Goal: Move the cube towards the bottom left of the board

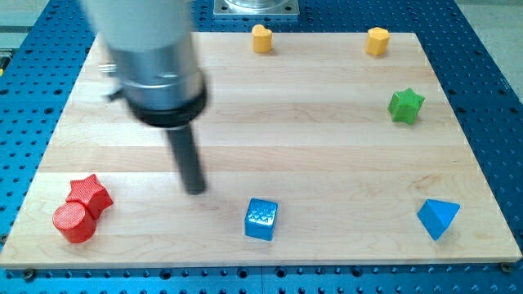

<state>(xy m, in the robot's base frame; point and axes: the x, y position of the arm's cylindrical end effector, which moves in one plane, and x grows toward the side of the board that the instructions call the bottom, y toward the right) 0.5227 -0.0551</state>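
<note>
A blue cube [261,219] sits on the wooden board [327,106] near its bottom edge, a little left of centre. My tip [195,190] is moving quickly just over the board, up and to the left of the cube, about a cube's width of bare wood between them. The rod hangs from a blurred grey arm body [155,57] at the view's top left.
A red star [91,194] and a red cylinder [74,222] touch each other at the bottom left. A blue triangular block [438,218] lies at the bottom right, a green star [405,105] at the right, a yellow heart [261,38] and a yellow hexagon [377,40] along the top.
</note>
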